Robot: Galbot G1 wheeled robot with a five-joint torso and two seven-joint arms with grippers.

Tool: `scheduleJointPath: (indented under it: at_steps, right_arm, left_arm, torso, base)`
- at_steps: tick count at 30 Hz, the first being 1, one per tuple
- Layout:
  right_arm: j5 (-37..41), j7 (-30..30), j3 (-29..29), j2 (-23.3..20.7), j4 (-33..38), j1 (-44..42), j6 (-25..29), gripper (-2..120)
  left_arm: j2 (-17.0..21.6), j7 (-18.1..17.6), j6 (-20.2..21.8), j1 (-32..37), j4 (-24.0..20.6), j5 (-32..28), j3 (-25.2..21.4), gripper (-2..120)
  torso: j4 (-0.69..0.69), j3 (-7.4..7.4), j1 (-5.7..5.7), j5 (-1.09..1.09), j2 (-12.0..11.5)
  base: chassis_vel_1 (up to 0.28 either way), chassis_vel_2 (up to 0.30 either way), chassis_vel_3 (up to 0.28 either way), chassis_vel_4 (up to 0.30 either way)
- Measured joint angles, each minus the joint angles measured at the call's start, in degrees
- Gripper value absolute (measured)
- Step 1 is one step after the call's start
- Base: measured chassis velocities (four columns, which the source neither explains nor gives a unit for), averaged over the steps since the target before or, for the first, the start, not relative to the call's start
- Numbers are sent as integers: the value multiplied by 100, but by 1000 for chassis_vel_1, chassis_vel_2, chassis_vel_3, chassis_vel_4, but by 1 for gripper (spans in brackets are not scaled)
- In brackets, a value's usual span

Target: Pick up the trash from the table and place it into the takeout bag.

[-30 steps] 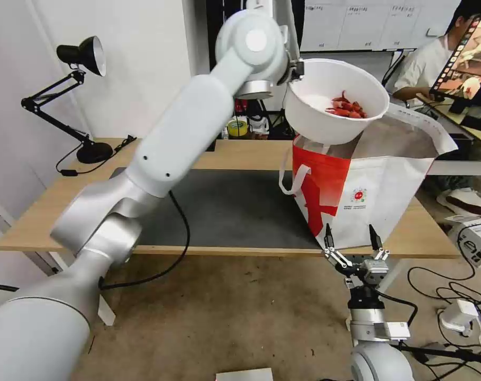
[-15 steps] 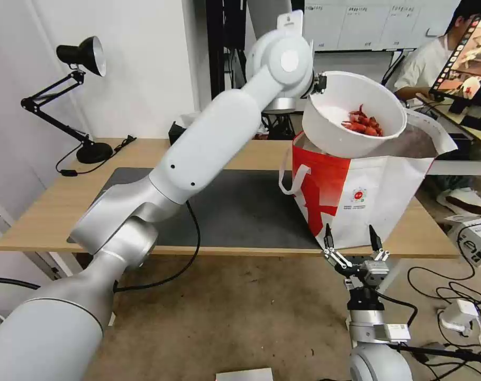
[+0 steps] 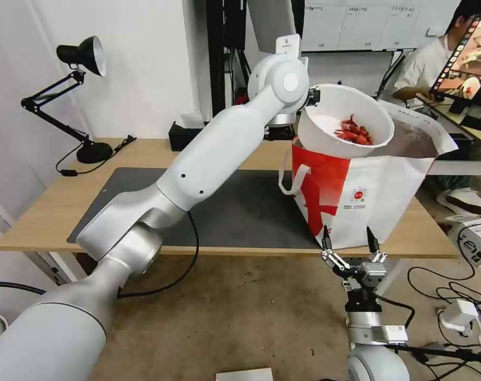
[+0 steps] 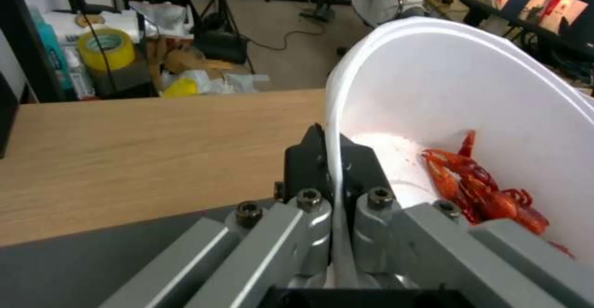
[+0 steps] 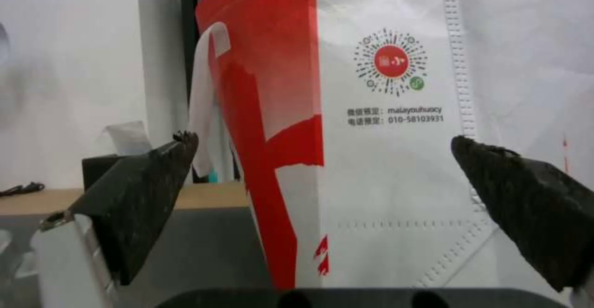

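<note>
Over takeout bag (image 3: 378, 185) mouth: left gripper (image 4: 337, 178) pinching white bowl (image 3: 346, 121) rim, tilted, shells (image 3: 352, 132) pooled low, apparently for drop-in. In front of table (image 3: 50, 211) front edge: right gripper (image 3: 350, 248) spread, idle.

smooth silver-white arms, round joints, black cable; grey bolted left claw (image 4: 337, 178), black-tipped right claw (image 3: 350, 244).

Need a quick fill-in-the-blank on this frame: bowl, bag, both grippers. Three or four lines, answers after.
1. The left gripper is pinching the white bowl by its ____.
2. The bowl holds ____ shells.
3. The bowl is over the open top of the red-and-white ____, which stands on the table.
4. The right gripper, in front of the table's near edge, has its fingers ____.

Answers: rim; red; bag; open
</note>
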Motion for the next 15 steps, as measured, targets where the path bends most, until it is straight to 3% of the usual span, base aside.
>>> scheduleJointPath:
  at_steps: [15]
  right_arm:
    - [66, -2, 43, -8, -34, 11, 33, 100]
  left_arm:
    - [36, 57, -105, 134, -134, 123, 63, 0]
  torso:
    - [0, 0, -1, 0, 0]
  base:
    - [0, 0, 0, 0]
